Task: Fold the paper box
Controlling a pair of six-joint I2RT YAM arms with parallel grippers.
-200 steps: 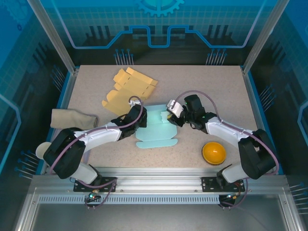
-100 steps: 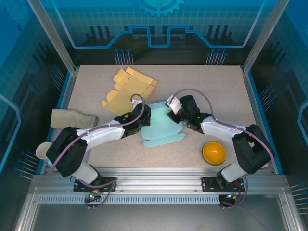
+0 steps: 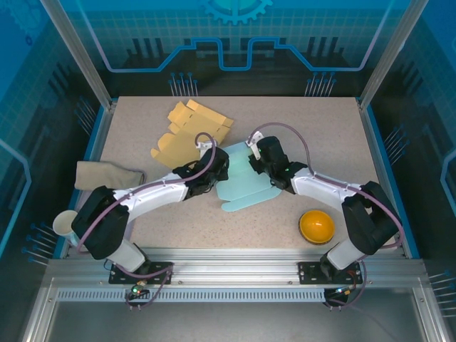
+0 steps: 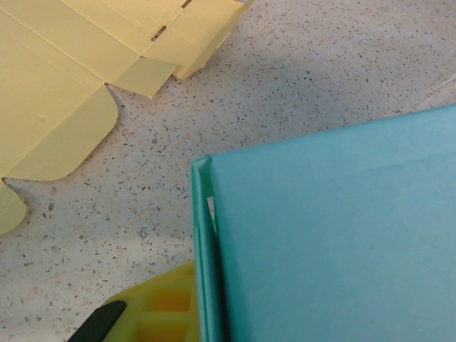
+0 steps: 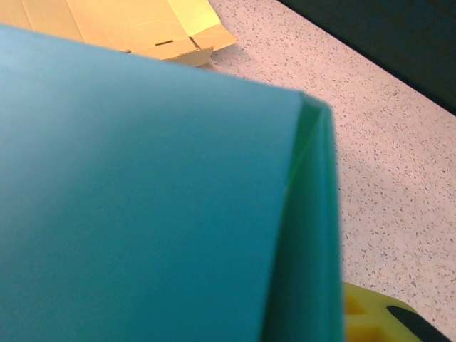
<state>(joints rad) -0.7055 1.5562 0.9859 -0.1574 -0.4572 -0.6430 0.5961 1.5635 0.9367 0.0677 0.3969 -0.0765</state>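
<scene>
The teal paper box [image 3: 241, 184] is partly folded and sits mid-table, tilted, with a flap spread toward the front. My left gripper [image 3: 219, 172] pinches its left wall; in the left wrist view the box [image 4: 335, 235] covers the right side, and one yellow finger [image 4: 153, 312] presses outside its folded edge. My right gripper [image 3: 254, 164] grips the box's far right edge. In the right wrist view the box [image 5: 142, 199] blocks most of the frame, with a yellow finger [image 5: 370, 317] at its right edge. On each gripper the second finger is hidden behind the paper.
A flat yellow cardboard blank [image 3: 189, 130] lies behind the left gripper, close to the teal box. A beige cloth [image 3: 107, 175] and a white cup [image 3: 63, 223] are at the left edge. An orange bowl [image 3: 316, 226] sits front right.
Both grippers moved toward the back of the table and closer together. The teal box went with them, shifted right and turned, its front flap now angled up to the right.
</scene>
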